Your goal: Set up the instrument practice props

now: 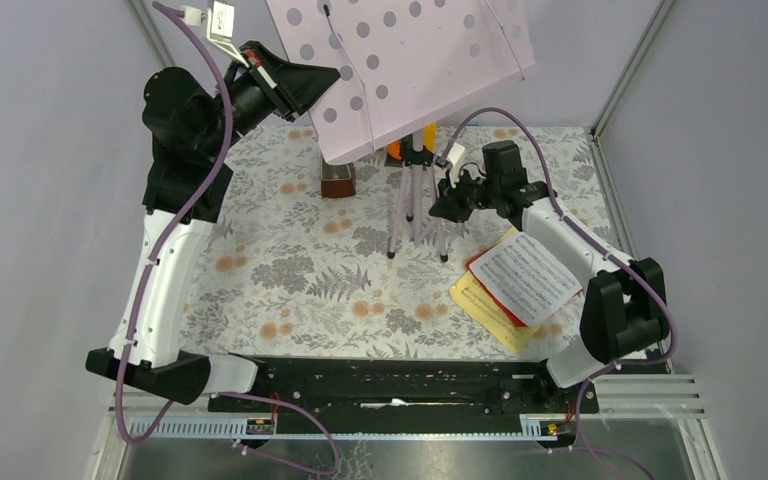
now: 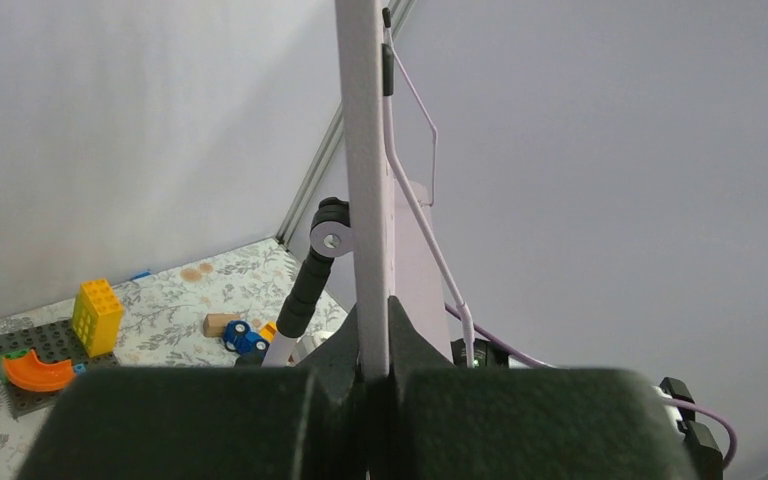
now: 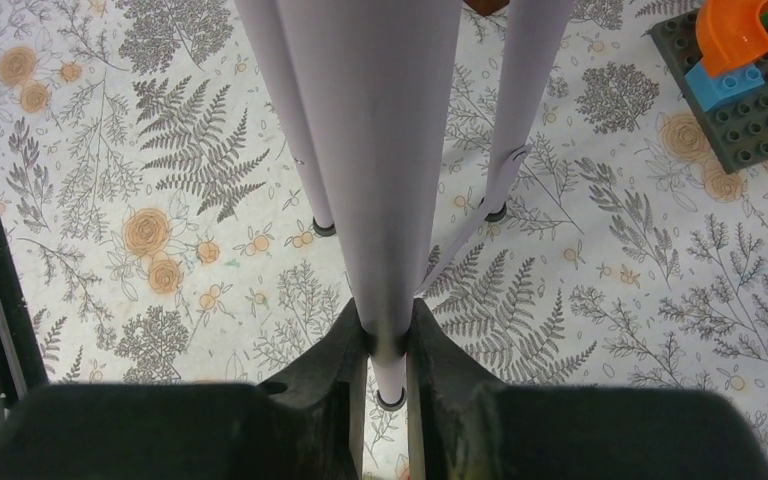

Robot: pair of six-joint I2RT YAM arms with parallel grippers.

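Left gripper clamped on the pink panel edge; right gripper clamped on a lilac tripod leg. Stand erected. Sheet-music pages lie on the tabletop, apparently still unplaced.

Jaws clamped on lilac tripod leg; floral cloth beneath; toy blocks top right.

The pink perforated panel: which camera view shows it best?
The top external view: the pink panel shows its broad holed face there, above the tripod. The left wrist view gives only its thin edge, clamped between the left fingers. The right wrist view shows tripod legs, no panel.
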